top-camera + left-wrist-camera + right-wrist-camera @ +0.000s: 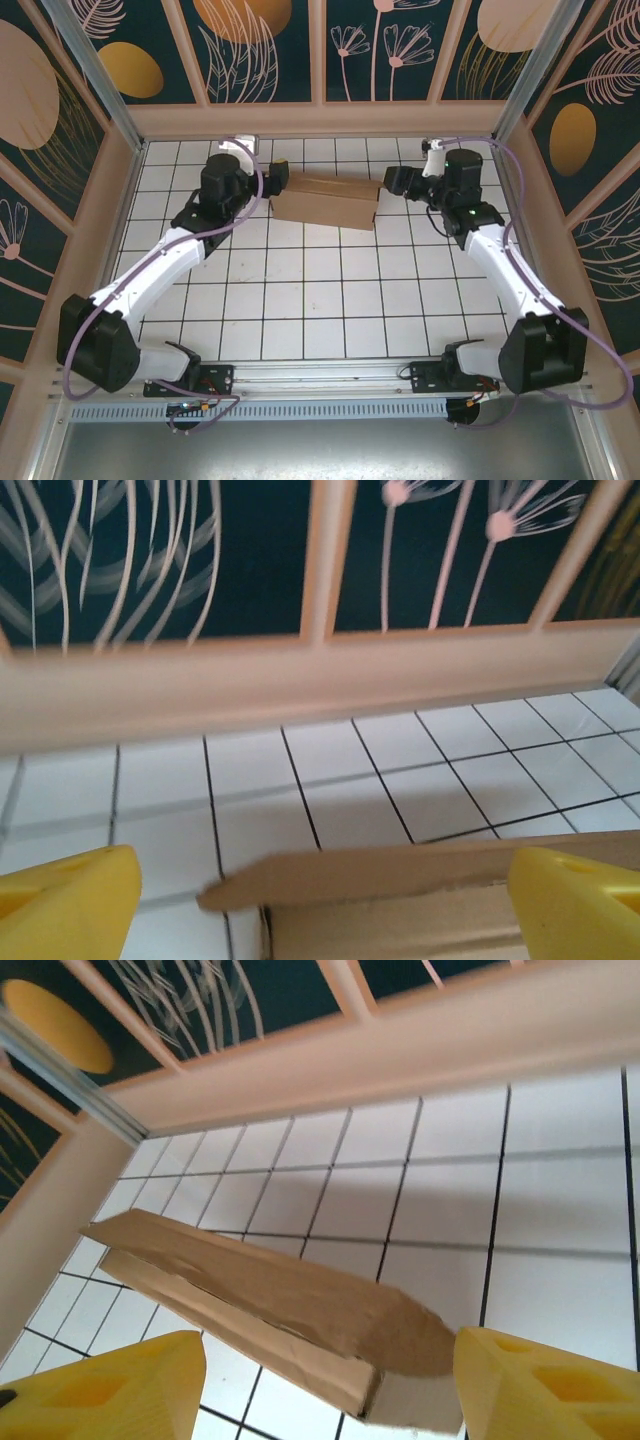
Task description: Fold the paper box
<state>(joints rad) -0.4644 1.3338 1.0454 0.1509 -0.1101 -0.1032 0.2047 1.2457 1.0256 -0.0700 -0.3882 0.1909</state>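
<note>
Two arms are stretching from their bases at the near edge, out over the white gridded table (300,300), and converging on the same object from opposite sides. In my judgement they are flanking it this way so that each can press or steady one end while the lid is brought down.

The left gripper (281,184) is hanging at the left end of the paper box (325,203), its jaws spread wide. From its own camera the yellow fingers (62,904) are standing well apart with the cardboard edge between them, and I am not seeing them clamp anything. The right gripper (393,182) is facing the right end in the same way. Its jaws are also apart, straddling the box without pinching it, though the rounded flap tip is lying just beside one finger.

The box is sitting toward the far side of the table, between the two grippers and near the far wall (320,120). It is plain brown cardboard, already formed into a long, low rectangular body, but it is looking unfinished. The top panel is lifting at a slant off the body instead of lying flat, a gap is showing beneath it, and a pointed flap corner is jutting out at the left end. I am judging the closing of that lid to be the step in hand.
</note>
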